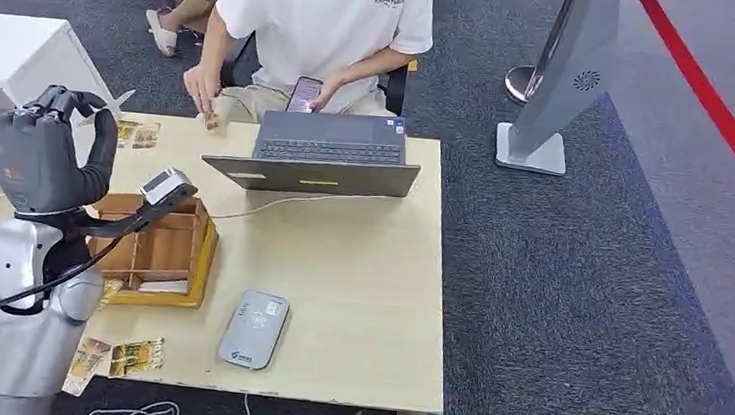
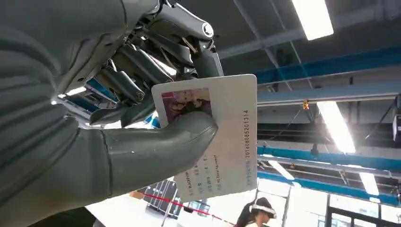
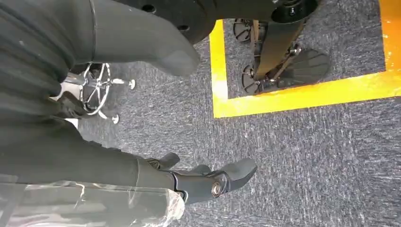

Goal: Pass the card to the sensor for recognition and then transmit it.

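The left robot hand is raised above the wooden box, thumb and fingers pinching the card. The reader lies on the counter just right of that box. The right robot hand hangs over carpet, fingers apart, holding nothing.

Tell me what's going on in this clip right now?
The robot's left hand holds a card pinched under its thumb, raised above the wooden box on the table. The grey card reader lies nearer the table's front edge, and the card is not over it yet. The right hand hangs open above the carpet. A seated person behind the laptop looks at a phone.
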### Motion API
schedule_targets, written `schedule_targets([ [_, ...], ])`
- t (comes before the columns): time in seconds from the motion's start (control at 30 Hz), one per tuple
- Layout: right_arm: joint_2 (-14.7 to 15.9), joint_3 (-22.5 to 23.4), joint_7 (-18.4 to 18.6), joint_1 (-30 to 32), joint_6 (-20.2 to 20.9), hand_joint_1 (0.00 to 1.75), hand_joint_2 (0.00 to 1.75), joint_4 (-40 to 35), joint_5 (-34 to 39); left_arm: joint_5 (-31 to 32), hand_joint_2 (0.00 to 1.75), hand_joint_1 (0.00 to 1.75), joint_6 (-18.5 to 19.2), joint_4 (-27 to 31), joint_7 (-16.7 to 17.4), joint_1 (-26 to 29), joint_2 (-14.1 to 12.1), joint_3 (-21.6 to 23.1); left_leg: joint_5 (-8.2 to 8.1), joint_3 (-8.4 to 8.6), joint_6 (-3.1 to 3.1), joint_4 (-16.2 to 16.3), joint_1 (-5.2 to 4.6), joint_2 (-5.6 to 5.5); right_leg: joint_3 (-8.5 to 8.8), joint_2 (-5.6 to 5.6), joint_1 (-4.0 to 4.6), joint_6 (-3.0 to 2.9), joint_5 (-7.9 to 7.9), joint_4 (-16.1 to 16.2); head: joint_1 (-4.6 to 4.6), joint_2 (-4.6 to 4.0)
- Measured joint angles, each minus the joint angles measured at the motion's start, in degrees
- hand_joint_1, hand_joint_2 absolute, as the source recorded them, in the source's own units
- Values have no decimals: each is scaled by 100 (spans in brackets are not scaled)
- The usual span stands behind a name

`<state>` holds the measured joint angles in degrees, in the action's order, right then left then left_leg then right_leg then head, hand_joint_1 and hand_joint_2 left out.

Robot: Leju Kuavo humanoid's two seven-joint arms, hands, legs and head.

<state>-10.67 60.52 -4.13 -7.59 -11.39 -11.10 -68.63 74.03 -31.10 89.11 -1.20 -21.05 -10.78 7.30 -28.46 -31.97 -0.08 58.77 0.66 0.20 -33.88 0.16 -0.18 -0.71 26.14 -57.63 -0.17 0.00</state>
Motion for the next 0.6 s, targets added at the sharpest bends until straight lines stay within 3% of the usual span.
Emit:
schedule_targets([
  [0.6,0,2,0,3,0,0,175,0,0,-13,175,175,2,164,0,9,48,28,5,-1,-2,0,-1,0,0,-1,0,0,-1,-2,0,0],
])
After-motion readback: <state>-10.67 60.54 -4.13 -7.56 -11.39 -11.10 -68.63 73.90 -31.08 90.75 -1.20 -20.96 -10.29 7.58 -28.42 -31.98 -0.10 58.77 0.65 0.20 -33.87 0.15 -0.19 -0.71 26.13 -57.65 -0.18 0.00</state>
